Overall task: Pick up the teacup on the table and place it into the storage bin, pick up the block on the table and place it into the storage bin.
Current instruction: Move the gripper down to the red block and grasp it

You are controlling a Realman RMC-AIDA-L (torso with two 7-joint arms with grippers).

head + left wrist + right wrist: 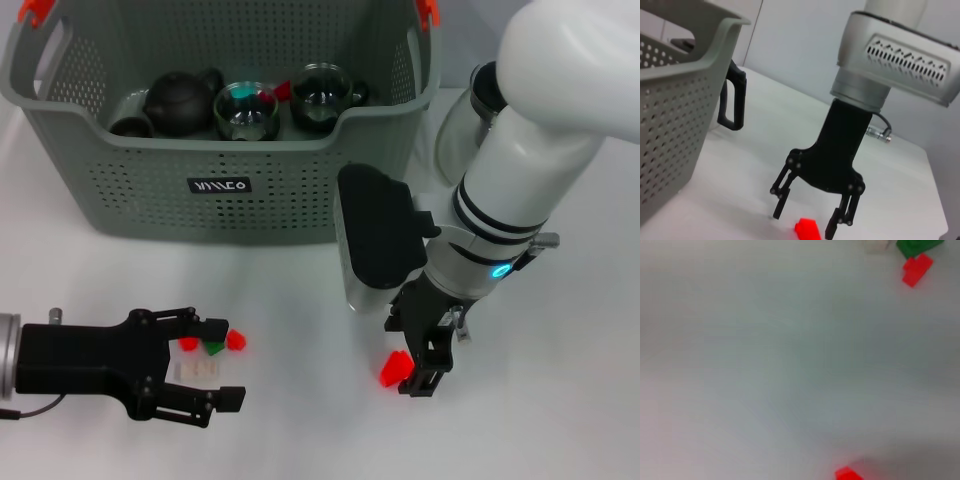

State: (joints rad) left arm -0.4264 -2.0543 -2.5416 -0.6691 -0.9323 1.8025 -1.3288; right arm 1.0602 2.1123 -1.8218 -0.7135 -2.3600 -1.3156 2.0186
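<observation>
Head view: a red block (pixel 396 368) is seen on the white table (pixel 560 400), near the storage bin (pixel 220 190); its long axis cannot be made out. It is partly hidden by the right gripper (pixel 415 372), whose fingers are spread around it. The left gripper (pixel 205 365) is held open over other small blocks (pixel 212 344).

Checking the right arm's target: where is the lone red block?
In the head view, the red block lies on the table's right side, between the open right gripper fingers, before the storage bin.

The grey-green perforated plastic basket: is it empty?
No: the head view shows the grey-green perforated plastic basket holding a dark round teapot and two glass cups.
</observation>
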